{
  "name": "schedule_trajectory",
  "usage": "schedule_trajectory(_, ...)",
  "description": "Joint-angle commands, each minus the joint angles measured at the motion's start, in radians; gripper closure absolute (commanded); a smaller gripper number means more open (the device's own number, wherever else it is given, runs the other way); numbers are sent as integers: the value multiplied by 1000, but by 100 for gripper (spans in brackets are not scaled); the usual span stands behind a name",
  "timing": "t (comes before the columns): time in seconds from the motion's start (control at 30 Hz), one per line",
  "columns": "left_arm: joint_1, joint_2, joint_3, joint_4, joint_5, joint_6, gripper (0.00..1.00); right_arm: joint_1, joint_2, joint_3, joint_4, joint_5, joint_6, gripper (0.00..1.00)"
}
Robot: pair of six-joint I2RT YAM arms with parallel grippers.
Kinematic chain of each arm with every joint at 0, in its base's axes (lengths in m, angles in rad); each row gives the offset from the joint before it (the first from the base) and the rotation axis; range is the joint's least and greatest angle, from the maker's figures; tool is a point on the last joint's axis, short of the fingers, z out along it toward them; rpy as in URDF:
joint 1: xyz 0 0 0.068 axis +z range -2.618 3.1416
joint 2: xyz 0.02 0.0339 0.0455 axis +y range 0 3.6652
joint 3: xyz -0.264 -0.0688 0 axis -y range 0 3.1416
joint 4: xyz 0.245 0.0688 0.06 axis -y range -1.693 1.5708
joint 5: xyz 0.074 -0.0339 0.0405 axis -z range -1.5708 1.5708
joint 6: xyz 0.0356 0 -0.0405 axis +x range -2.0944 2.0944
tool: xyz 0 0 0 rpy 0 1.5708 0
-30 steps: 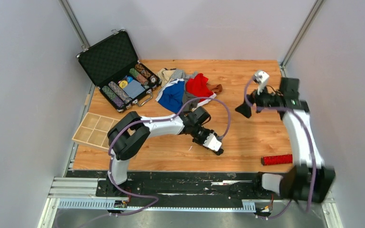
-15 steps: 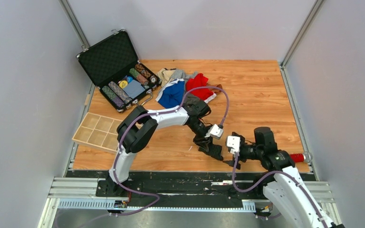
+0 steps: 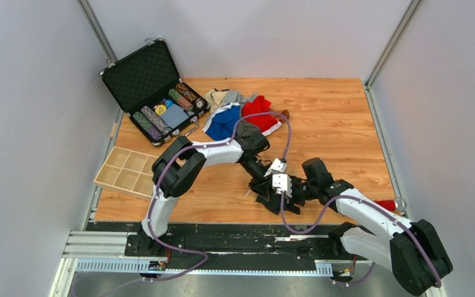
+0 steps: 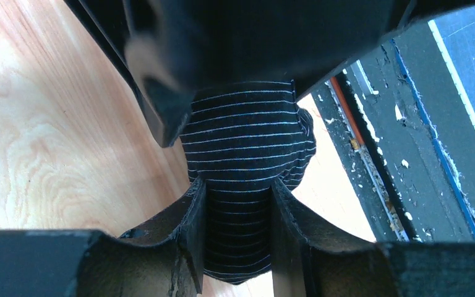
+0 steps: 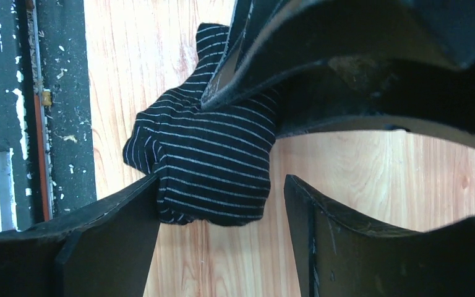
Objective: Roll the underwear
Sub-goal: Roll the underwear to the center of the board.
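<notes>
Over the wooden table (image 3: pixel 340 117), the right arm (image 3: pixel 371 213), raised at the far right side a second ago, has swung down along the near edge. That move brings the right gripper (image 5: pixel 219 185) up against the left gripper (image 4: pixel 238 198) at front centre. The left arm (image 3: pixel 210 151) has shifted only a little. The open chip case (image 3: pixel 151 83), the wooden tray (image 3: pixel 127 170) and the pile of underwear (image 3: pixel 241 114) at the far side lie as before.

The red bristly stick (image 3: pixel 386 204), largely in view a second ago, is now mostly hidden behind the right arm, with only its end showing. From above, the black striped underwear (image 4: pixel 247 136) is a dark scrap among the two grippers, hard to tell from them.

Only the wrist cameras show the grips. The left gripper's fingers (image 4: pixel 192 216) pinch a neck of the striped cloth, and the bundle bulges beyond them close to the table's near edge. The right gripper's jaws stand wide astride that bundle. One finger touches the cloth and the other stands clear of it, with bare wood between. Whether the bundle rests on the wood cannot be told.
</notes>
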Motion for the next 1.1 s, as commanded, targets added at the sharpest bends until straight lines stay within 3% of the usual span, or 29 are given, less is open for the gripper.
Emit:
schedule_trajectory(0.0, -22, 91, -98, -148, -185, -48, 89, 42, 23, 14, 109, 43, -6, 29)
schedule_trajectory(0.13, -10, 91, -97, -154, -144, -53, 89, 82, 28, -10, 131, 48, -3, 33)
schedule_trajectory(0.37, 40, 79, -105, -175, -103, -46, 87, 116, 46, -45, 116, 106, -54, 95)
schedule_trajectory(0.4, 55, 68, -108, -177, -100, -44, 84, 115, 47, -48, 104, 113, -66, 99)
schedule_trajectory(0.43, 63, 61, -115, -176, -98, -48, 80, 115, 49, -53, 96, 116, -77, 100)
schedule_trajectory(0.5, 88, 29, -140, -137, -104, -113, 61, 116, 52, -56, 76, 109, -87, 100)
schedule_trajectory(0.53, 105, -9, -164, -82, -111, -139, 23, 115, 56, -48, 63, 95, -84, 100)
schedule_trajectory(0.6, 128, -101, -219, 18, -121, -211, 3, 114, 81, -23, 31, 67, -58, 100)
schedule_trajectory(0.77, 138, -373, -420, 431, -326, -439, 0, 111, 136, 29, -18, 0, 86, 100)
schedule_trajectory(0.83, 136, -441, -473, 486, -403, -460, 0, 95, 163, 49, -53, -50, 141, 100)
schedule_trajectory(1.0, 102, -592, -587, 571, -585, -423, 0, 47, 246, 91, -116, -135, 185, 100)
schedule_trajectory(1.07, 66, -658, -635, 622, -647, -312, 0, 17, 306, 124, -151, -172, 167, 100)
